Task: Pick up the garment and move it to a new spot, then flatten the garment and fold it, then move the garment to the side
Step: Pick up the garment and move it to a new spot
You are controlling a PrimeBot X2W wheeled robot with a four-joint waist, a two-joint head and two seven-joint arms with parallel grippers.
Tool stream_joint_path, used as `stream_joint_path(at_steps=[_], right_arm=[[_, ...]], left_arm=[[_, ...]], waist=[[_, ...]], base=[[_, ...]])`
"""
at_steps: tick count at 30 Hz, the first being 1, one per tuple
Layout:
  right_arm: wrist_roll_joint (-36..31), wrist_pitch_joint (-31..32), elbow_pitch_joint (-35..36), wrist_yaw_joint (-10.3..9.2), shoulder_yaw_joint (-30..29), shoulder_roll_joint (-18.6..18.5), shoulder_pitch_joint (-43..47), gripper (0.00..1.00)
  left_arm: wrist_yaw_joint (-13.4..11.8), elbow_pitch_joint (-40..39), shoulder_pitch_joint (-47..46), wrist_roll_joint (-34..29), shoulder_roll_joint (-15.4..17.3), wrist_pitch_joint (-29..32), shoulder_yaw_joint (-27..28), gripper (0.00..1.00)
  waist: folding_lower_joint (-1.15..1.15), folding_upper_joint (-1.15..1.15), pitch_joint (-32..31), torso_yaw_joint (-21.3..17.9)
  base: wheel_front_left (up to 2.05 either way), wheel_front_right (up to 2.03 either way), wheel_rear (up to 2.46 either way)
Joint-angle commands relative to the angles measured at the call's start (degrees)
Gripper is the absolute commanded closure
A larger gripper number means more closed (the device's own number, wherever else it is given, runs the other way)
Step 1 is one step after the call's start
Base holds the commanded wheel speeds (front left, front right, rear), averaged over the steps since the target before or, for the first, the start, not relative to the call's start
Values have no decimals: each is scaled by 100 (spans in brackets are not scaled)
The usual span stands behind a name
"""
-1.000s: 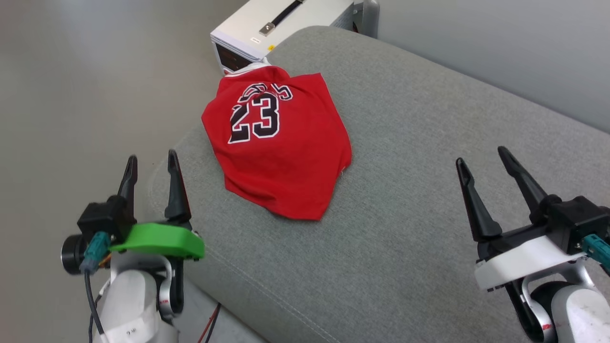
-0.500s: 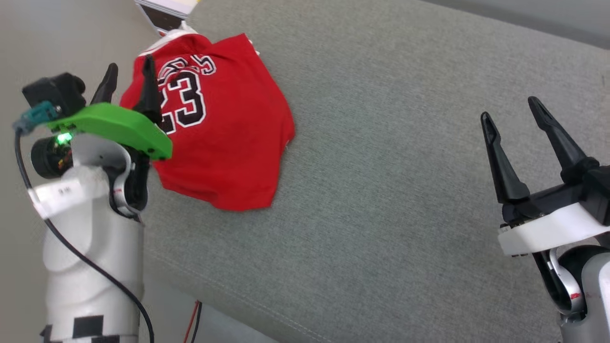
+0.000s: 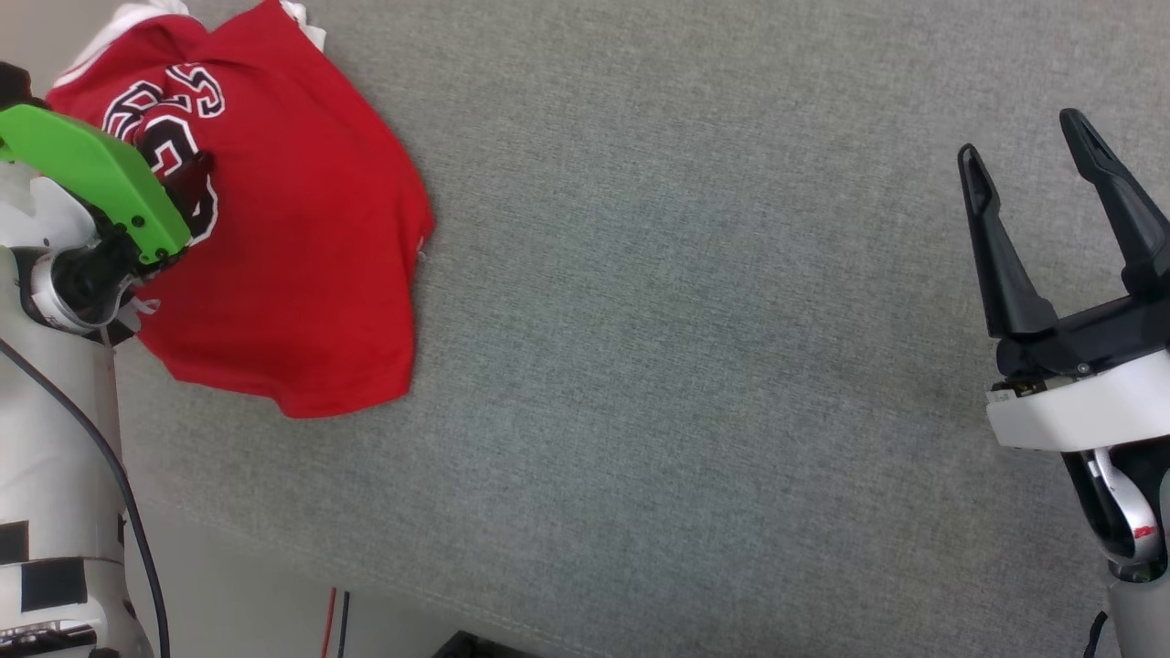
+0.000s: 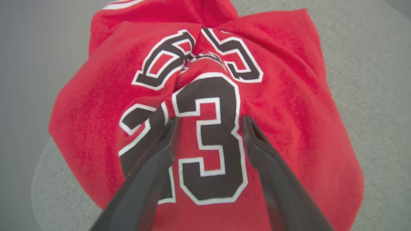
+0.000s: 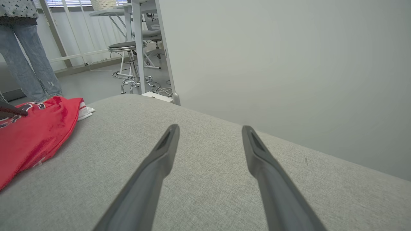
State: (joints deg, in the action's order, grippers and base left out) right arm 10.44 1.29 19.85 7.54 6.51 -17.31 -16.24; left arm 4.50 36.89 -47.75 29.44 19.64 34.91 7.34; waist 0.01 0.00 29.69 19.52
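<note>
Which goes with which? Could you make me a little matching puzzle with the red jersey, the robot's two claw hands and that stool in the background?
Things:
1. garment
2. left gripper
3. right gripper
4. stool

Places or states:
A. open, above bare grey cushion
B. standing on the floor beyond the cushion
C. crumpled on the cushion, toward the robot's left
D. open, fingers on either side of the black "3"

Pairs: 1-C, 2-D, 3-A, 4-B.
</note>
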Motion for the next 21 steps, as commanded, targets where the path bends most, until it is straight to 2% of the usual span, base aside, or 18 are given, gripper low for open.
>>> stream_joint_path(at_steps=[1,6,11,12,13,14,19,20,21], right_arm=[[54,16,50,-5,-9,-45,-105,0],[99,45,101,-5,-40,-116,-139,0],[137,78,126,-5,-75,-149,-144,0],[141,85,134,-5,-81,-154,-148,0],[144,89,138,-5,-86,-157,-151,0],[147,97,143,-5,-90,-159,-153,0],[151,77,117,-5,-95,-119,-138,0],[157,58,92,-5,-98,-95,-123,0],[164,0,20,-5,-95,-26,-77,0]], left_arm=[[-76,68,-98,46,25,89,14,0],[-257,354,41,143,13,614,8,0],[-326,498,227,295,-107,1061,-11,0],[-359,507,247,347,-144,1107,18,38],[-370,508,262,381,-171,1163,22,65],[-383,498,279,403,-185,1219,20,100],[-461,357,288,427,-123,1094,93,100],[-479,304,293,390,-82,1032,88,100],[-526,153,274,273,90,711,128,100]], waist=[[-1,0,340,-256],[-1,0,458,-309],[-1,0,473,-323],[-1,0,469,-325],[-1,0,462,-327],[-1,0,450,-329],[-1,0,310,-337],[-1,0,251,-337],[-1,0,82,-338]], base=[[0,0,0],[0,0,0],[0,0,0],[0,0,0],[0,0,0],[0,0,0],[0,0,0],[0,0,0],[0,0,0]])
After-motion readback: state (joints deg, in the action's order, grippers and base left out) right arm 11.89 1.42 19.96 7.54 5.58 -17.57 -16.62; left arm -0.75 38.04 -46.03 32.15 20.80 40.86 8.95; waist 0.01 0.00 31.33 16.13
